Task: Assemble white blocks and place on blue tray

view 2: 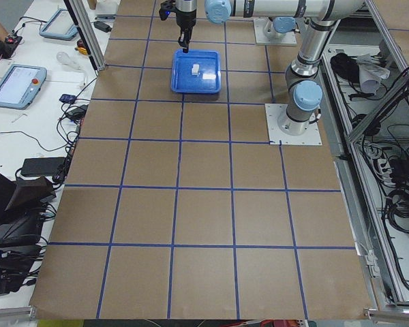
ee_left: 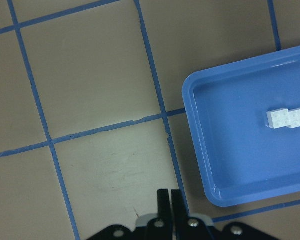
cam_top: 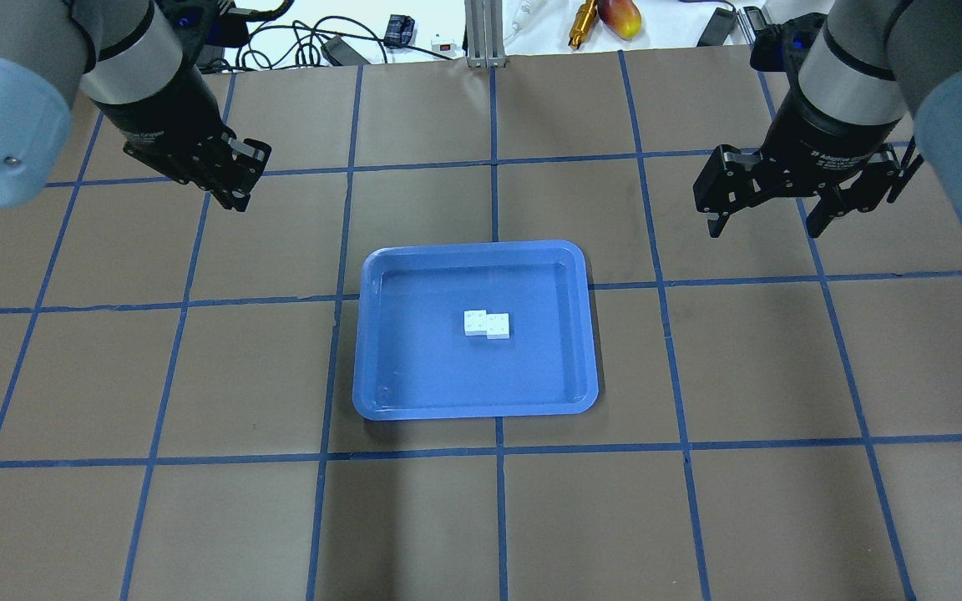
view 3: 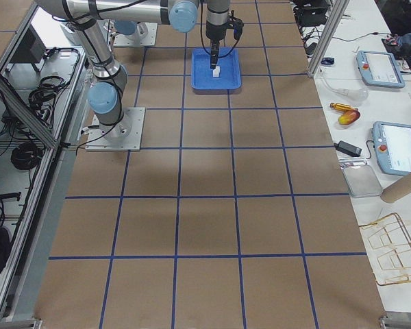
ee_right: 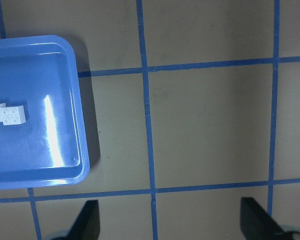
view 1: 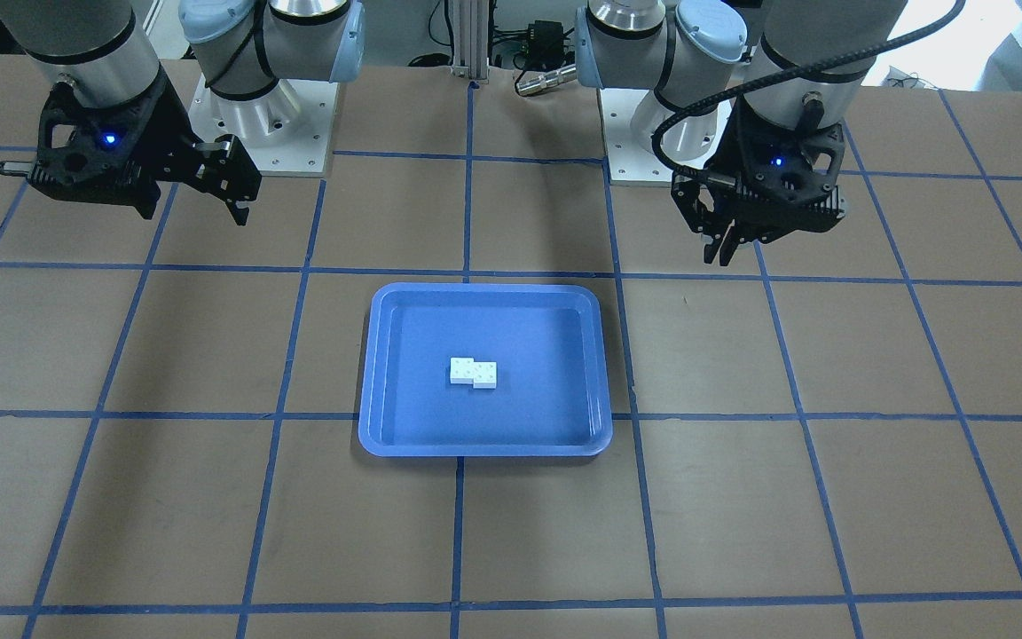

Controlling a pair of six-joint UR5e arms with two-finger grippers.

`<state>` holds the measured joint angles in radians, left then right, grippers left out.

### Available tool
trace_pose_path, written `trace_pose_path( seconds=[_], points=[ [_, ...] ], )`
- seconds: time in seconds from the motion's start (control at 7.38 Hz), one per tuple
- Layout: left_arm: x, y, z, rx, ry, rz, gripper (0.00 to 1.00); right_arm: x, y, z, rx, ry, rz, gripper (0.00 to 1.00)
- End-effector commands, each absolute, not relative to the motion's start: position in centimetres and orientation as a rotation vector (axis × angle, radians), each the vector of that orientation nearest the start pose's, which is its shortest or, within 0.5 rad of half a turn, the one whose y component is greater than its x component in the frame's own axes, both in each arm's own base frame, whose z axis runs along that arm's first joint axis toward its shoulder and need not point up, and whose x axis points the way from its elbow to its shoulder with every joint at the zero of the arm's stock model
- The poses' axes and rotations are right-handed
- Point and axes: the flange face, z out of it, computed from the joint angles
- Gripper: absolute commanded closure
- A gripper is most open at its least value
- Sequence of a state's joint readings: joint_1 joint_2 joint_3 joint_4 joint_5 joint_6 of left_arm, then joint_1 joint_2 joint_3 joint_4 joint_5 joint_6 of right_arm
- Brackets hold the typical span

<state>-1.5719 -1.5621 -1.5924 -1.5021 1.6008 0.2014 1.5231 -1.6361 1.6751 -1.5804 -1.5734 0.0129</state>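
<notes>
Left claw (cam_top: 237, 196), pressed together, hangs upper left; right claw (cam_top: 765, 227), spread, upper right, both well apart from the shallow rectangular blue plastic tray (cam_top: 473, 247). Small white studded plastic blocks (cam_top: 487, 324) touch mid-tray, away from its rim.

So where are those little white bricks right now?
The white blocks lie near the middle of the blue tray, in the centre of the overhead view. The left gripper and right gripper hang clear of it, one on each side.

Left gripper (cam_top: 240, 199) closed, right gripper (cam_top: 763, 229) spread wide.
</notes>
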Motion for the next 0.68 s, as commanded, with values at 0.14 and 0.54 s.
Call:
trace_pose_path(
  seconds=[0.14, 0.54],
  points=[
    [-12.76, -48.62, 48.98, 0.287, 3.094, -0.091, 0.0, 11.02, -46.56, 47.4, 0.094, 3.15, 0.032, 0.0],
    [-12.76, -48.58, 48.63, 0.287, 3.095, -0.074, 0.0, 11.01, -46.58, 47.26, 0.094, 3.152, 0.037, 0.0]
  ],
)
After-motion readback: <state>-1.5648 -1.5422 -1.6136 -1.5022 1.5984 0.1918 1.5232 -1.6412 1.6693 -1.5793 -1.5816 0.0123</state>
